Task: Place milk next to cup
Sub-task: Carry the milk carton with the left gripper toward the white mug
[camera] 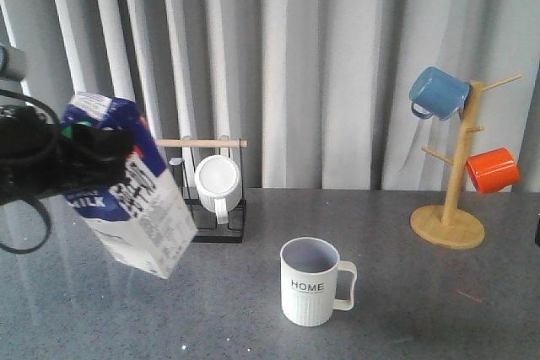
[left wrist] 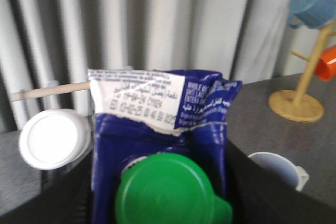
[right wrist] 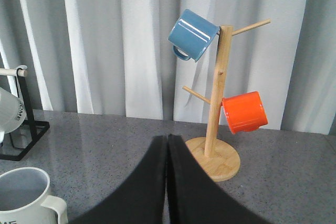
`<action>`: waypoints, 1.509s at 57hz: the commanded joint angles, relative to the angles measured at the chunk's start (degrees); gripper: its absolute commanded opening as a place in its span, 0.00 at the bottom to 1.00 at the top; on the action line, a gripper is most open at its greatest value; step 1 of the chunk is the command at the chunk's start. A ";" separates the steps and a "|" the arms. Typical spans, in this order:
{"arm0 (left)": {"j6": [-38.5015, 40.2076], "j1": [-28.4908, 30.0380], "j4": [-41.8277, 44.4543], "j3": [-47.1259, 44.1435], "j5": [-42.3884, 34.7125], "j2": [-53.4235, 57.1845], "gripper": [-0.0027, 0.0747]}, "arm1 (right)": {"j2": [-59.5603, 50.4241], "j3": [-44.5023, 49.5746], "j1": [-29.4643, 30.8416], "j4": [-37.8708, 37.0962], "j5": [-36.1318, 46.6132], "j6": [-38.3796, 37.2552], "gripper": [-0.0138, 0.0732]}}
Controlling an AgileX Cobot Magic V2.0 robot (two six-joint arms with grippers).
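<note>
Carry step: the left gripper (camera: 84, 145) pinches the milk (camera: 131, 200), tilted in the air. Next: upright it, set it beside the cup (camera: 310, 282). The right gripper (right wrist: 167, 182) is pressed together.

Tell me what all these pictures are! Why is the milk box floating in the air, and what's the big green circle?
They show one robot with two arms, photographed by three cameras at once. The first camera looks forward over the grey table. There the left gripper, a black claw, holds the milk carton tilted above the table, so it isn't floating. The second camera sits on that arm's wrist, so the carton's green cap looks huge. The third camera sits on the right arm; the two dark shapes pressed together are the right gripper, holding nothing. On the table stand a cream cup marked HOME, a black rack with a white mug, and a wooden mug tree carrying a blue mug and an orange mug.
</note>
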State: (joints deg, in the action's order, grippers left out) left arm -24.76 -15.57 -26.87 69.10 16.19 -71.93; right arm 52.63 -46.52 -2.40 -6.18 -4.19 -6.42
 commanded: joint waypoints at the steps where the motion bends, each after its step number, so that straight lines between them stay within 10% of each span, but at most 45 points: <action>1: -7.13 -3.92 -8.52 1.97 -7.07 -0.98 0.30 | -0.46 -1.93 0.41 -0.08 4.19 0.15 0.15; 19: -21.39 -14.43 -19.31 1.97 -18.07 -7.62 0.30 | -0.46 -1.93 0.41 -0.08 4.19 0.15 0.15; 40: -45.54 -23.65 -51.55 2.03 -49.88 -12.43 0.30 | -0.46 -1.93 0.41 -0.08 4.19 0.15 0.15; 86: -62.28 -29.16 -70.54 16.12 -56.56 -28.75 0.30 | -0.46 -1.93 0.41 -0.08 4.19 0.15 0.15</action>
State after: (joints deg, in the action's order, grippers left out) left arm -84.53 -44.43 -97.82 82.14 -38.36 -102.18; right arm 52.63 -46.52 -2.40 -6.18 -4.25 -6.42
